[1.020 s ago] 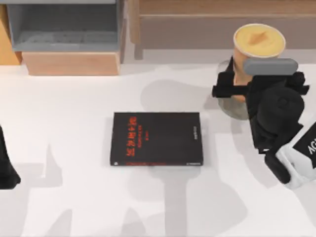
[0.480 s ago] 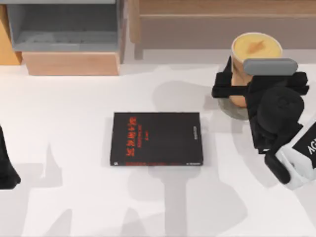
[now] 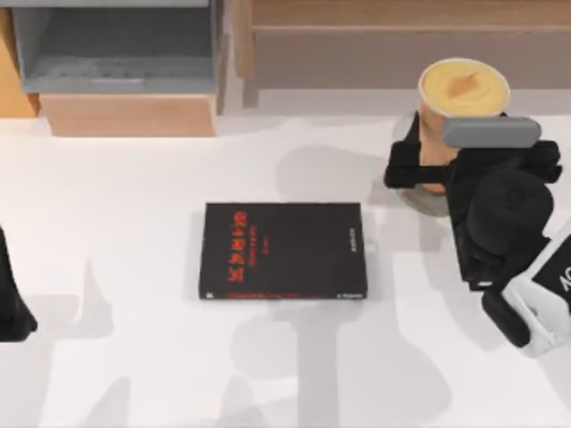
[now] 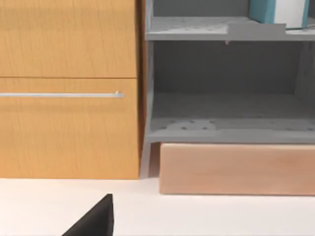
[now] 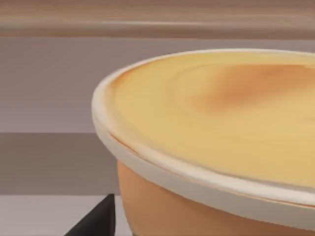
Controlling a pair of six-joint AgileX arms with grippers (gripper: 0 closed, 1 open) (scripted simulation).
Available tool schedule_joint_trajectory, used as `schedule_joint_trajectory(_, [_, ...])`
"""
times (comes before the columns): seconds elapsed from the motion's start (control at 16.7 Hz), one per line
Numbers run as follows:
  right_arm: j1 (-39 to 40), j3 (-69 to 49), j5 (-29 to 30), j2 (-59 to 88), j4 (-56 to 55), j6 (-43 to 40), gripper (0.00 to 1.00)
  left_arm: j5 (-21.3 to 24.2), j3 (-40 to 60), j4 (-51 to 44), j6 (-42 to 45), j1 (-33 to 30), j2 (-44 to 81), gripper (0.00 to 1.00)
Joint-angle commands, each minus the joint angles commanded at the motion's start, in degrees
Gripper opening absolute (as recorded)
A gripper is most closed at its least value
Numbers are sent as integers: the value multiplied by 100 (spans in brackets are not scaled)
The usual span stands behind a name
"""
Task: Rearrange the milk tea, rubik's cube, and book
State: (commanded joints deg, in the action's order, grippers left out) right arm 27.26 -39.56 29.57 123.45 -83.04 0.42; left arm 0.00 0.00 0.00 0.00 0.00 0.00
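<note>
The milk tea, a tapered orange-tan cup with a round yellow-orange top, stands upright at the table's back right, over the flat grey disc. My right gripper is open around the cup's side below the rim. The cup's lid looms large in the right wrist view. A teal and white box sits on the upper grey shelf in the left wrist view. The rubik's cube is out of view. My left gripper is parked at the table's left edge.
A black book with red lettering lies flat mid-table. A grey open shelf unit on a pale wooden base stands at the back left, beside a wooden cabinet. A long wooden unit runs along the back.
My right gripper has lowered the milk tea towards the grey disc; the cup's top looks smaller and sits closer to the disc. The left arm and the black book have not moved.
</note>
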Motion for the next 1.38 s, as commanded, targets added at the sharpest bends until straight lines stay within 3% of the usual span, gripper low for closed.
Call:
schedule_joint_trajectory(0.48, [105,326,127,-121,-183,6,100,0,0,0,0,0,0,100])
schedule_joint_trajectory(0.96, [286,683,292,-1593,925,21,100,0,0,0,0,0,0,100])
schedule_joint_trajectory(1.38, [229,556,260,-1704,1086,-9,100,0,0,0,0,0,0,100])
